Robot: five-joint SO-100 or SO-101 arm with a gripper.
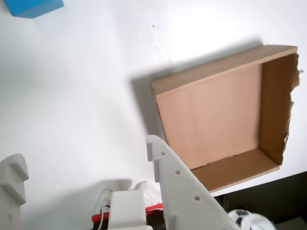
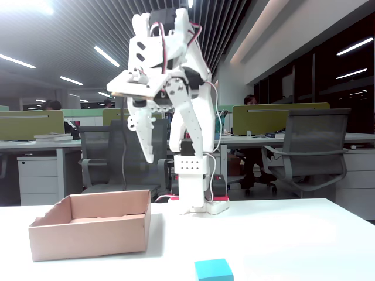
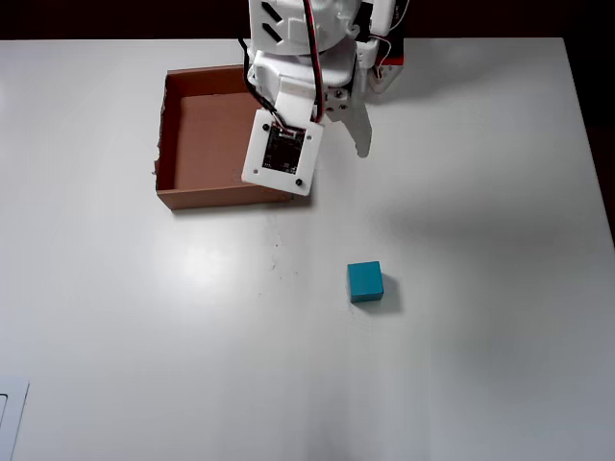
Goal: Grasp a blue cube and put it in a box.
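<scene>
The blue cube lies alone on the white table, apart from everything; it also shows at the front in the fixed view and at the top left corner of the wrist view. The box is a shallow tan cardboard tray with a torn rim, and its inside is empty. My gripper hangs high above the table beside the box's right wall, pointing down. It is open with nothing between its fingers. In the overhead view the gripper sits well behind the cube.
The arm's base stands at the table's back edge, right of the box in the fixed view. Office desks and chairs lie beyond the table. A dark floor strip borders the table edge near the box.
</scene>
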